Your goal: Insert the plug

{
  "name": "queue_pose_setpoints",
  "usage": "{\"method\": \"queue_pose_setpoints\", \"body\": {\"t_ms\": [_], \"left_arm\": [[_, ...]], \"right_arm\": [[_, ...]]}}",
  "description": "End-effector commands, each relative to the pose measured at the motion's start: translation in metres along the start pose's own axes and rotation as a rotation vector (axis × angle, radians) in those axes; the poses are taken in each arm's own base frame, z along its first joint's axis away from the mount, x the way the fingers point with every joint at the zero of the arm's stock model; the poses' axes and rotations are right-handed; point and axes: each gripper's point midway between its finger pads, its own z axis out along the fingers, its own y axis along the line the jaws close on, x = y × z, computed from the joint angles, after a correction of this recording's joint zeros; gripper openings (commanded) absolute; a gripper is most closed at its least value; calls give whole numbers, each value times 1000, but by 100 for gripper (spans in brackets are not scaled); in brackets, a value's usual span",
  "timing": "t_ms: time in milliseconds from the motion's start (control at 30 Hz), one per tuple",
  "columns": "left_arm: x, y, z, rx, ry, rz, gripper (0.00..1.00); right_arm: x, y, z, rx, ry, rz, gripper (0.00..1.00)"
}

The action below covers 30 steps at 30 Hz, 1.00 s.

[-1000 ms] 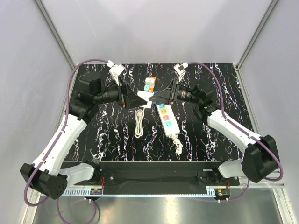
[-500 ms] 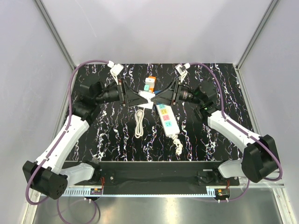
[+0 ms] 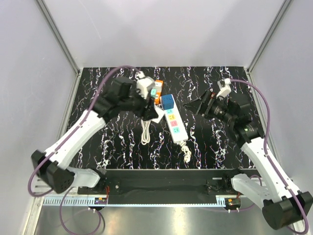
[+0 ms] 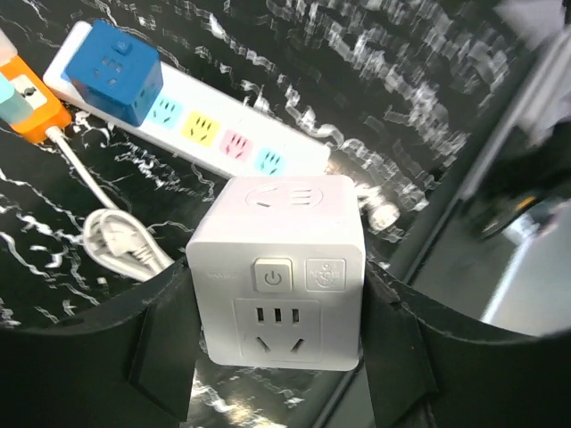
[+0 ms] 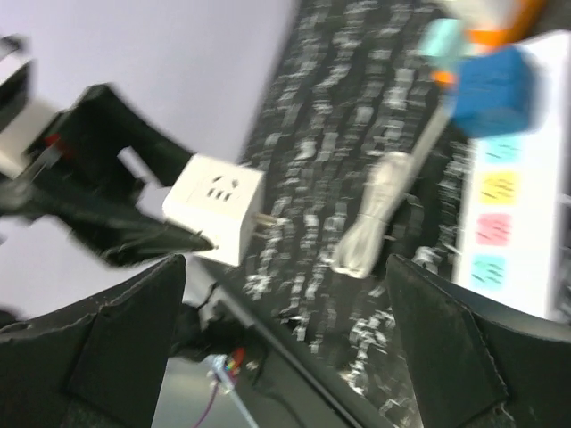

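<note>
The blue cube sits on the far-end socket of the power strip. It looks flush to me, though I can't confirm from these views that the pins are fully home. Working down in size: the black marbled bench carries the strip near its middle. My left gripper is clamped on a white cube adapter, held above the bench beside a coiled white cable. My right gripper is spread wide and empty, well apart from the strip. I'd judge the insertion not yet done; the white adapter still has to go into the strip.
</note>
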Motion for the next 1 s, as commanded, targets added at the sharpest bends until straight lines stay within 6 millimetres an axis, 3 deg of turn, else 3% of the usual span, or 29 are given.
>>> {"method": "queue_pose_setpoints", "body": {"t_ms": [0,167,233,333,433,567,667,833,967], "left_arm": [[-13,18,23,-125,64,230,0],[10,13,83,-102,237,448,0],[8,6,99,-102,259,511,0],[25,11,138,-86,333,518,0],[33,6,160,-43,361,528,0],[50,1,180,-13,405,568,0],[62,7,191,-22,441,572,0],[75,16,198,-28,482,588,0],[79,17,200,-25,491,592,0]], "right_arm": [[7,-61,-21,327,-22,-25,100],[-5,-78,-43,452,-114,-59,100],[-15,-84,-53,503,-178,-51,100],[-37,-83,-72,547,-286,-39,100],[-59,-75,-84,580,-348,-62,100],[-88,-57,-108,614,-457,-109,100],[-109,-31,-133,597,-564,-138,100],[-121,-4,-158,555,-645,-171,100],[-121,6,-165,526,-658,-179,100]]}}
